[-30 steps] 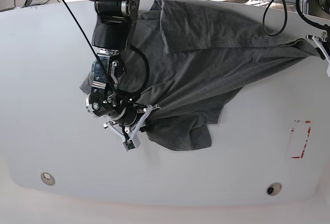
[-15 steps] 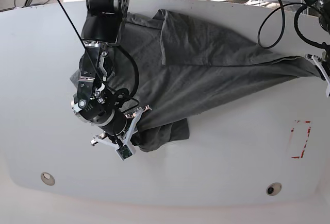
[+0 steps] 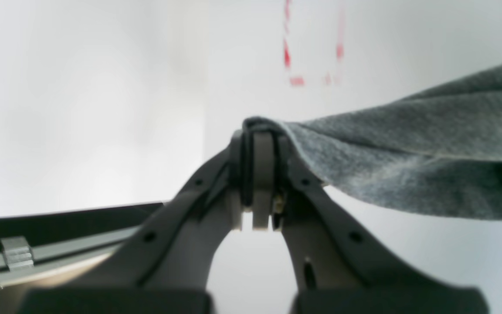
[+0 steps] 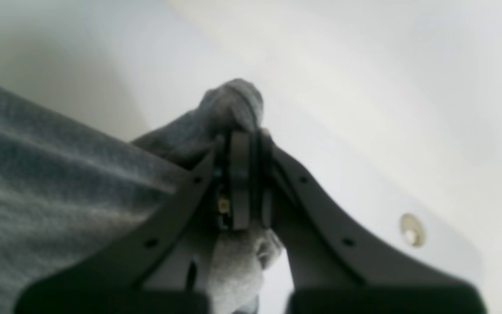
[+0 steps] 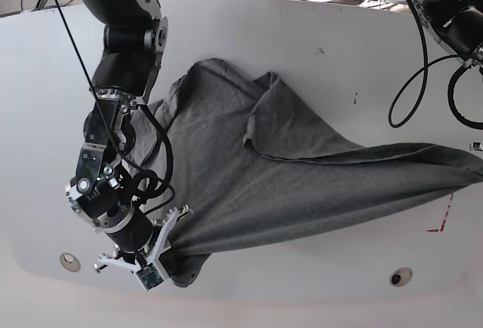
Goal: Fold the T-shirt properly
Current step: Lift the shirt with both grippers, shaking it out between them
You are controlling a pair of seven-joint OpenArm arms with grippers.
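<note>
The dark grey T-shirt (image 5: 302, 177) is stretched between my grippers, its front held up off the white table (image 5: 324, 56), with one flap folded over near its middle. My right gripper (image 5: 182, 213), on the base view's left, is shut on a bunched corner of the shirt near the front edge. In the right wrist view the gripper (image 4: 243, 131) has its jaws pinched on a wad of the T-shirt (image 4: 59, 174). My left gripper (image 3: 257, 135) is shut on an edge of the T-shirt (image 3: 408, 152). In the base view it is almost out of frame at the right edge, where the shirt's tip (image 5: 472, 164) ends.
A red tape rectangle (image 5: 445, 215) marks the table at the right and also shows in the left wrist view (image 3: 312, 56). Two round holes (image 5: 69, 262) (image 5: 401, 276) sit near the front edge. Cables (image 5: 407, 72) hang at the back right.
Both grippers have pulled the shirt toward the table's front. The right gripper moved up and left, the left one up, and the shirt is now drawn out flatter between them.
</note>
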